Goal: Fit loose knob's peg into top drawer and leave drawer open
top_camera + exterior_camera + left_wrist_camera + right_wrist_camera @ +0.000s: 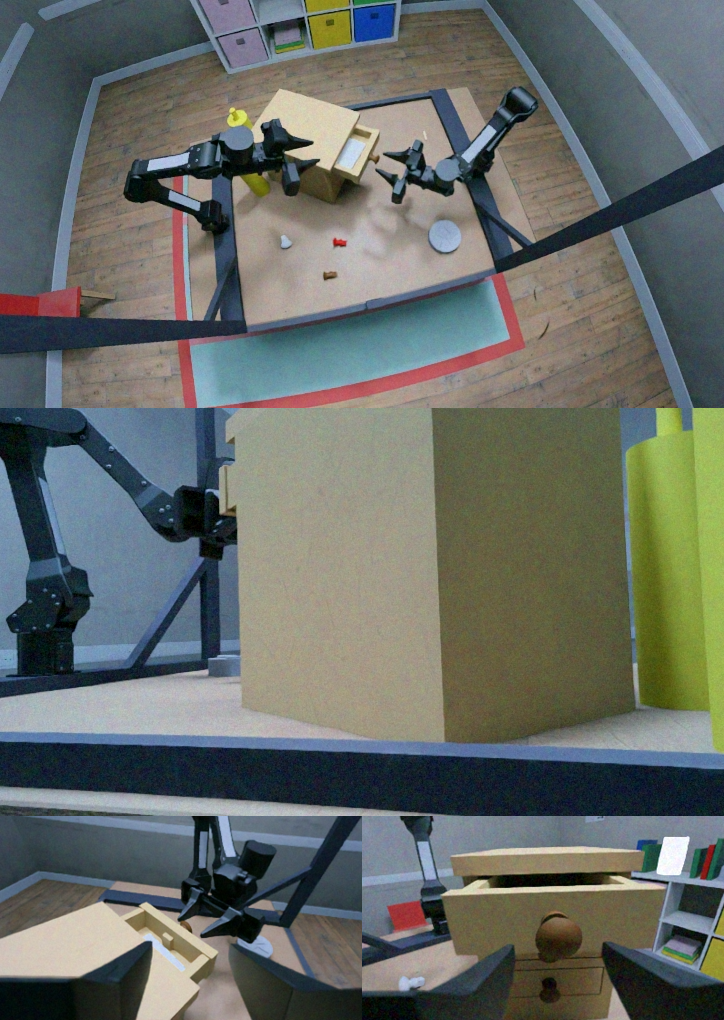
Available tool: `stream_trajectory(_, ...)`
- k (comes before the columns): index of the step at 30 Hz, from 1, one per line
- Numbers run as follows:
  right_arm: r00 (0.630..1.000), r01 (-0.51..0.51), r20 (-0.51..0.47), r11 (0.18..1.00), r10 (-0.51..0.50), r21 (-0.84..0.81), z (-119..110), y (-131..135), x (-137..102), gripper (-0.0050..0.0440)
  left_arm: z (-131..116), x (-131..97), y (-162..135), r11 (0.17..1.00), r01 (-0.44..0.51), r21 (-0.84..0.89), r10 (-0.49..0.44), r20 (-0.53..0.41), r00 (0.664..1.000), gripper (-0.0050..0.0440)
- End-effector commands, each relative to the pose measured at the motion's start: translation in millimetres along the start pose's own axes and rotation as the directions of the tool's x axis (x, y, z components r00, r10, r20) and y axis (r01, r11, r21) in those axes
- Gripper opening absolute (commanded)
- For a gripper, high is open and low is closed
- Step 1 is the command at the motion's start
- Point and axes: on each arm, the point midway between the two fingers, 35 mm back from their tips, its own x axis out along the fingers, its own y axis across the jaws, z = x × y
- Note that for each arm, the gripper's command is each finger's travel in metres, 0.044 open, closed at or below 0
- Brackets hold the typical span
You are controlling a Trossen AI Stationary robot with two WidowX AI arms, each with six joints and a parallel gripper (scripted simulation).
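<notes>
Both black grippers are standing with their tapered fingers fairly wide apart: the right gripper (379, 162) (189, 927) (558, 950) is holding nothing and hovering just off the round brown knob (373, 158) (186, 926) (558, 938), while the left gripper (315, 152) (191, 948) is hanging over the cabinet (314, 121) (329, 585) (82, 939) (544, 859). That smooth knob is sitting at the front of the top drawer (374, 136) (226, 489) (177, 930) (498, 925), which is standing partly open, a small square block (167, 940) jutting inside its front. Pale, flat-sided and boxy, the cabinet is resting on the matte tan tabletop (385, 273) (151, 707) (453, 966). Small white (285, 241) (411, 983), red (339, 242) and brown (329, 275) pieces are lying there, well apart from a flat grey disc (444, 236) (223, 665) (256, 946); a glossless yellow bottle (259, 186) (668, 585) is standing beside the cabinet. Beyond, worn wooden planks (126, 243) (45, 900) are running beneath a teal, red-edged mat (354, 354), and a white cubby shelf (221, 58) (664, 912) is standing by speckled grey walls (557, 55) (151, 448) (136, 848) (498, 834).
</notes>
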Motion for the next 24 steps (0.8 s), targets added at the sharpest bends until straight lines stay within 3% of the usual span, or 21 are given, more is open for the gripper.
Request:
stream_trajectory(1, 1.0, -0.002, 0.012, 0.999, 0.002, 0.033, 8, -1, -11, 0.03, 17, -4, 2, 1.0, 0.0, -0.015, 0.001, 0.043, 0.999, 0.024)
stream_trajectory(8, 1.0, -0.002, 0.014, 0.999, 0.002, 0.038, 10, 0, -16, 0.03, 17, 3, 2, 1.0, 0.009, -0.005, -0.009, 0.019, 1.0, 0.024)
stream_trajectory(18, 1.0, -0.003, 0.013, 0.999, 0.002, 0.033, 10, 1, -15, 0.03, 17, 45, 6, 0.993, 0.109, 0.038, -0.1, -0.199, 0.975, 0.024)
stream_trajectory(24, 1.0, -0.003, 0.013, 0.999, 0.002, 0.033, 10, 1, -15, 0.03, 16, 49, 6, 0.992, 0.12, 0.04, -0.109, -0.221, 0.969, 0.024)
